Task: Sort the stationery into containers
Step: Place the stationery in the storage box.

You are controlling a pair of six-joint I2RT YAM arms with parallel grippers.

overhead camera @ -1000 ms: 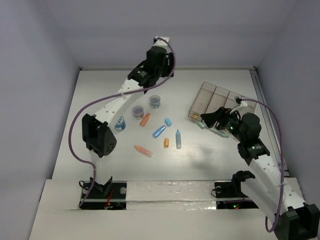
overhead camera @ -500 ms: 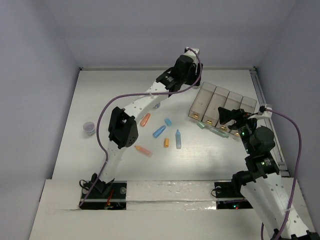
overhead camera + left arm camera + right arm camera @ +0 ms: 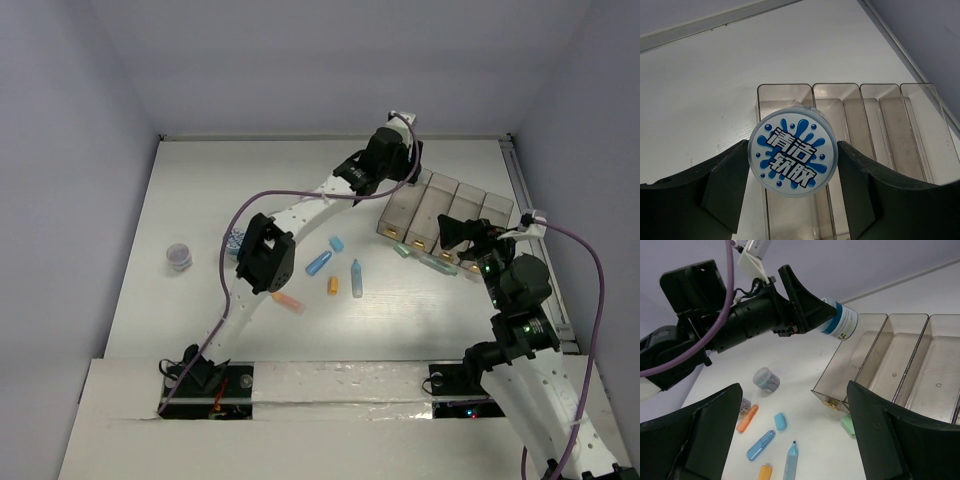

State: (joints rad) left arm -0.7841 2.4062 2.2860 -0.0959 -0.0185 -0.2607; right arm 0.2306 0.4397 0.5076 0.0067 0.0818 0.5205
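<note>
Blue-labelled clear tub, clamped by the left gripper, we log poised above the leftmost compartment of the organiser box near the table's far right corner, presumably for a drop-in; right gripper hangs spread, empty, by the right edge.

Bright even overhead light w/ faint soft shadows on table, pics sharp.
</note>
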